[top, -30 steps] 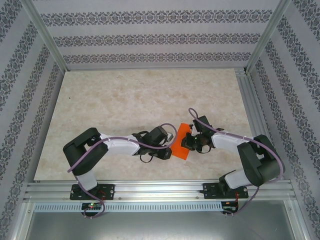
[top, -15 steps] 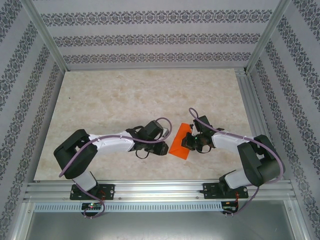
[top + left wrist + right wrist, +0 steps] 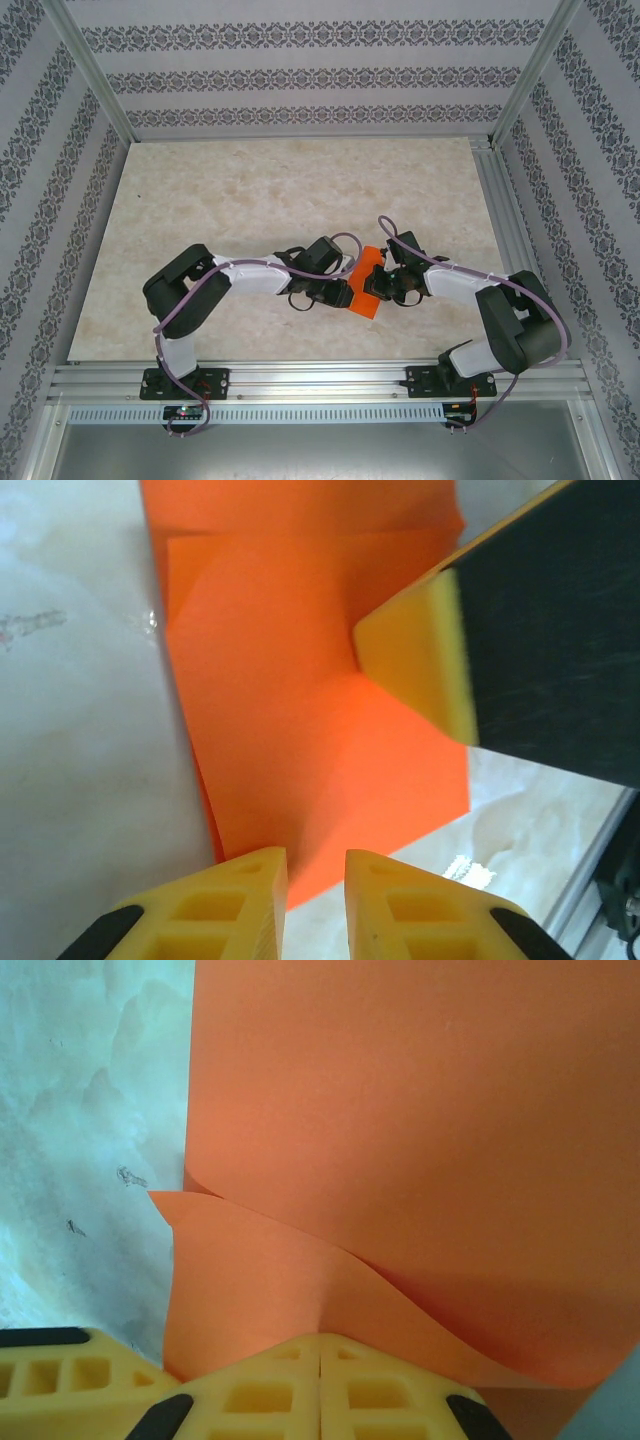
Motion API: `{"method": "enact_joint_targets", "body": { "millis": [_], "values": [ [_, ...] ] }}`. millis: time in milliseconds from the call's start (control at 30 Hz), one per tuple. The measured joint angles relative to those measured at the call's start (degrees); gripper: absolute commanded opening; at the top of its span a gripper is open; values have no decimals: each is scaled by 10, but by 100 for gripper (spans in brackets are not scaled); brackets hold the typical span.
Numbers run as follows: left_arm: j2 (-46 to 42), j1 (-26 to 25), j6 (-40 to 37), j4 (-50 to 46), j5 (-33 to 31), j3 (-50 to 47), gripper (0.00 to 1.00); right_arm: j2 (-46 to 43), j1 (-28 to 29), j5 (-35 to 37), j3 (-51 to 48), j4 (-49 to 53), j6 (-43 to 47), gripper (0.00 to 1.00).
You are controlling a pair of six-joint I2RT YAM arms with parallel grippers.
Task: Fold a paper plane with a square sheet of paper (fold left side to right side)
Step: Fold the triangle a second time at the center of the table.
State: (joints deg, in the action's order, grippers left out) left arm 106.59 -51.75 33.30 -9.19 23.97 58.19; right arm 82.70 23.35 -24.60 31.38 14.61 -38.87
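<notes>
Top external view: shows both arms bent inward, meeting low and centre in the frame over the square sheet of paper (image 3: 361, 304), already folded into a smaller orange shape, flat on the marbled table (image 3: 250, 190). Places the left gripper (image 3: 338, 293) at the paper's left edge and the right gripper (image 3: 372, 285) on its middle.

Left wrist view: puts the left gripper (image 3: 315, 880) at the bottom of the frame, tips parted by a narrow gap, clamping nothing, with the paper's lower corner reaching just into that gap. Catches one pad of the right gripper (image 3: 412, 665) at upper right, down on the orange surface beside a crease.

Right wrist view: finds the right gripper (image 3: 320, 1360) closed tight, seemingly pinching a raised flap that curls up from the sheet (image 3: 420, 1110) into the seam between the tips.

Risks, as a judgement:
- Could tear or crumple the thin flap if pulled sideways under the pinch.
- Could drag the whole sheet across the smooth table, with nothing clamping its left edge, and skew the fold off the centre crease.
- Could spring open again if let go before pressing flat.
- Could knock the two sets of fingers together, working this close.
</notes>
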Motion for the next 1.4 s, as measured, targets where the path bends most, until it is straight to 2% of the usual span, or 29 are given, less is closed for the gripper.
{"method": "enact_joint_targets", "body": {
  "millis": [233, 467, 833, 1133, 1400],
  "values": [
    [2, 0, 0, -1, -5, -2, 24, -13, 0, -1, 0, 15, -1, 7],
    [2, 0, 0, 3, -7, -8, 24, -65, 10, -26, 0, 21, -21, 6],
    [2, 0, 0, 4, -16, -11, 22, 16, 59, -43, 7, -10, -54, 6],
    [0, 0, 0, 4, -25, -14, 21, 35, 59, -45, 21, -4, -60, 6],
    [0, 0, 0, 6, -31, -14, 20, 36, 32, -51, 23, 7, -44, 7]
  ]
}}
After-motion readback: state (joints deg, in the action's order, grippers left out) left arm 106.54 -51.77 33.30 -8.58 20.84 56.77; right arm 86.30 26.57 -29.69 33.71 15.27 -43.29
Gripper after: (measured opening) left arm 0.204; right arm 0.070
